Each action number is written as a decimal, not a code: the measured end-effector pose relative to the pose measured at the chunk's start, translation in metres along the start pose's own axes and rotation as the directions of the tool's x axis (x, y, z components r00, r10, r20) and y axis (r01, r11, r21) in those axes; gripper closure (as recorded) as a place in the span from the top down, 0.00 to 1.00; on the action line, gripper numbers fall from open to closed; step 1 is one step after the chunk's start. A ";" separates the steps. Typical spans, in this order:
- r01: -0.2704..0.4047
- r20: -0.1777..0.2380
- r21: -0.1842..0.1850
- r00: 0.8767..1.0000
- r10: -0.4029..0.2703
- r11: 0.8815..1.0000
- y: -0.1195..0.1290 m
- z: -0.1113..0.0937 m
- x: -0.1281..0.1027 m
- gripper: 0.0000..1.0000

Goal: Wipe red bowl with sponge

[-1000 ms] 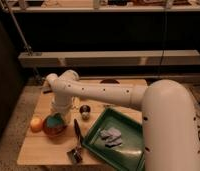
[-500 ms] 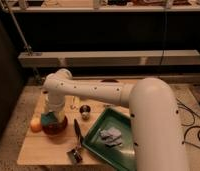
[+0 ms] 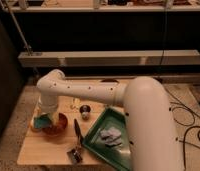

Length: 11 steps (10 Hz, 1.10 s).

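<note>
Half done, I'm guessing: claw (image 3: 47, 115) is hovering at the sponge (image 3: 42, 121) on the red bowl's (image 3: 58, 126) left rim, table's (image 3: 43, 150) left side, grip I can't tell, wiping likely ongoing.

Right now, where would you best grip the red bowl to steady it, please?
Probably the rim of the red bowl on the green tray side, from above: it sits upright and open, and the gripper holds the sponge at the opposite edge.

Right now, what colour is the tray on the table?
Green tray, camera view; the gripper sits at the red bowl, left of it.
</note>
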<state>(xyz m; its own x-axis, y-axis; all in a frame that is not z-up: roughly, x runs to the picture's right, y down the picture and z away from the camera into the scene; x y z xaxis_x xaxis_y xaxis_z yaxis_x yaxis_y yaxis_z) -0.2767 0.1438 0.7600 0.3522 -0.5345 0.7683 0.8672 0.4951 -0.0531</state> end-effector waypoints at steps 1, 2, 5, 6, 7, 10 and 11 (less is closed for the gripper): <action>0.003 0.007 -0.009 1.000 -0.003 1.000 0.009 -0.001 -0.005 0.00; 0.004 0.012 -0.016 1.000 -0.004 1.000 0.018 -0.002 -0.008 0.00; -0.020 0.015 -0.035 1.000 0.021 0.999 0.044 -0.005 -0.011 0.00; -0.042 0.005 -0.036 0.999 0.043 0.998 0.053 -0.009 -0.005 0.00; -0.066 -0.010 -0.036 0.998 0.066 0.997 0.059 -0.013 0.002 0.00; -0.121 -0.053 -0.034 0.991 0.119 0.992 0.064 -0.020 0.024 0.00; -0.137 -0.064 -0.030 0.989 0.135 0.990 0.063 -0.022 0.033 0.00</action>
<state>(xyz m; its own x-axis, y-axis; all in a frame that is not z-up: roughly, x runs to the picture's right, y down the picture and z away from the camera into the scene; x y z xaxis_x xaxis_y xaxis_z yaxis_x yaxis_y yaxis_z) -0.2026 0.1426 0.7683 0.4877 -0.5056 0.7117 0.8209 0.5429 -0.1769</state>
